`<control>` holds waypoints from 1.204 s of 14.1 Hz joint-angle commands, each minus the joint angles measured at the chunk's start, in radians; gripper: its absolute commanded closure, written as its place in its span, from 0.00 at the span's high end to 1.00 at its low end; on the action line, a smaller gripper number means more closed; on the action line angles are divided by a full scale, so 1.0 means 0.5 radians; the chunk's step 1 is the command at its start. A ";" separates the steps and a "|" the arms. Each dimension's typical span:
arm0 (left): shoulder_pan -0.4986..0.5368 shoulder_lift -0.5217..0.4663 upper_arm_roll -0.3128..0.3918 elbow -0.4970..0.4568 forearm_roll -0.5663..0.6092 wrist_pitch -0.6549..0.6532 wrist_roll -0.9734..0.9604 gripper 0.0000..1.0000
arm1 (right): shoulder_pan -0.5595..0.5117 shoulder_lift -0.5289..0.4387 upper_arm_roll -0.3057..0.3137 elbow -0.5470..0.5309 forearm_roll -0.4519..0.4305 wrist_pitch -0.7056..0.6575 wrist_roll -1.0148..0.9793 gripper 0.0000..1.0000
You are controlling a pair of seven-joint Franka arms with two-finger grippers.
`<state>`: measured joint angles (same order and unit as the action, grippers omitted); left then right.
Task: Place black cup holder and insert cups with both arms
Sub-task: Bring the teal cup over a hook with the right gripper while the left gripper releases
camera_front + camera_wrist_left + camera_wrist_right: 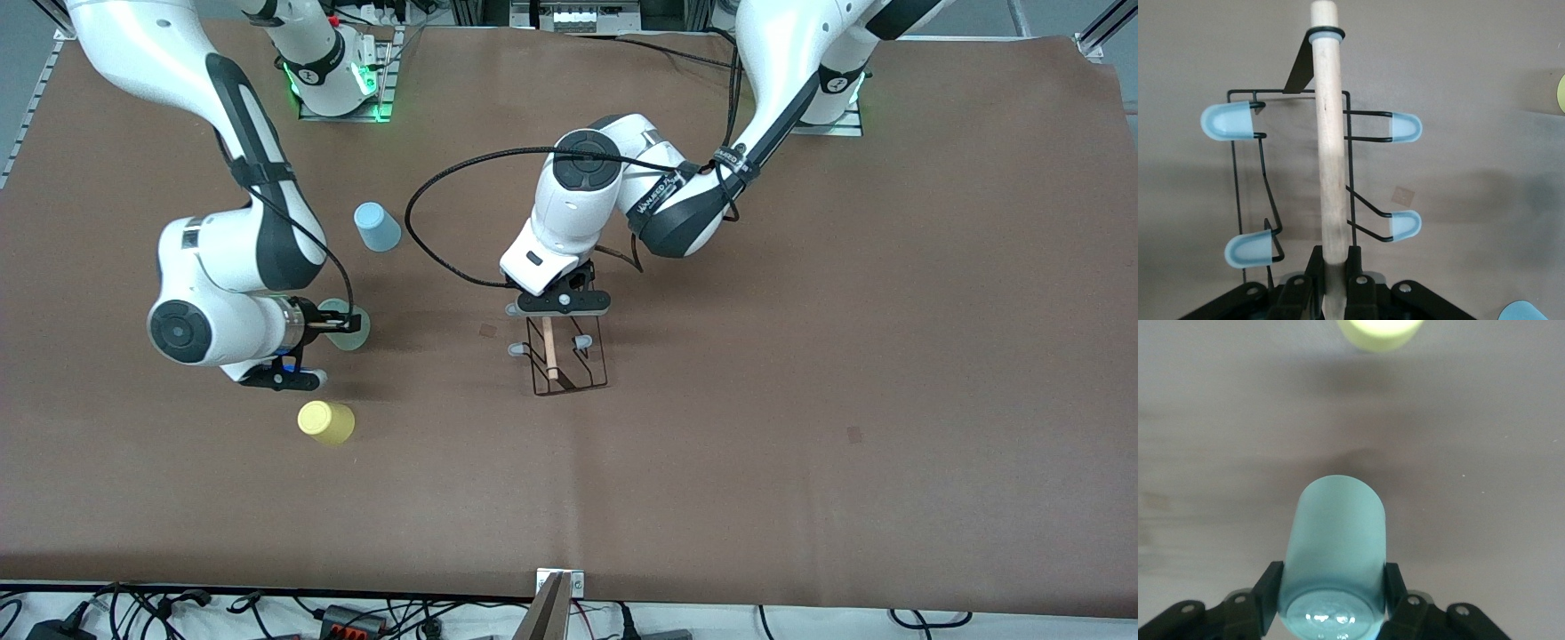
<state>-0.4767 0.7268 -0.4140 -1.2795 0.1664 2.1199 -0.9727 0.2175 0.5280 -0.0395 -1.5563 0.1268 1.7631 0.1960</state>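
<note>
The black cup holder (569, 360) is a thin wire rack with grey-blue pegs at the middle of the table. My left gripper (556, 307) is shut on its light wooden rod (1328, 147), one finger (1315, 267) on each side of the rod. My right gripper (331, 326) is shut on the mint green cup (1335, 540) near its base, toward the right arm's end of the table. The yellow cup (326, 422) stands nearer to the front camera than that grip. The light blue cup (378, 227) stands farther from it.
Brown paper covers the table (800, 400). A black cable (444, 178) loops from the left arm over the middle. The yellow cup (1379, 333) shows just past the mint one in the right wrist view. Cables and a power strip (347, 618) lie along the front edge.
</note>
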 commanded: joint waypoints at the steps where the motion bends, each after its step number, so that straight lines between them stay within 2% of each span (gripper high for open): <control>1: -0.034 0.019 0.021 0.074 0.051 -0.034 -0.043 0.02 | 0.019 0.005 0.005 0.280 0.032 -0.206 0.007 0.20; 3: -0.037 0.046 0.024 0.074 0.069 -0.034 -0.043 0.04 | 0.083 0.005 0.002 0.366 0.029 -0.243 0.004 0.21; 4: -0.053 0.059 0.024 0.074 0.096 -0.034 -0.043 0.11 | 0.081 0.005 0.002 0.373 0.029 -0.243 0.004 0.21; 6: -0.056 0.065 0.042 0.077 0.109 -0.034 -0.101 0.39 | 0.087 0.009 0.002 0.373 0.032 -0.243 0.001 0.21; 8: -0.044 -0.017 0.043 0.086 0.088 -0.055 -0.180 0.57 | 0.117 0.012 0.005 0.361 0.029 -0.247 0.022 0.21; 10: 0.045 -0.164 0.033 0.083 0.081 -0.101 -0.153 0.60 | 0.130 0.015 0.002 0.358 0.029 -0.247 0.062 0.21; 13: 0.299 -0.324 0.027 0.083 0.088 -0.471 0.189 0.67 | 0.242 0.012 0.005 0.361 0.038 -0.289 0.093 0.21; 17: 0.637 -0.407 0.024 0.086 0.088 -0.840 0.726 0.70 | 0.457 -0.019 0.005 0.376 0.323 -0.326 0.151 0.21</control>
<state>-0.2119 0.5499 -0.3930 -1.2142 0.1942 1.7496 -0.7282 0.3972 0.5297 -0.0309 -1.3824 0.2425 1.6236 0.2393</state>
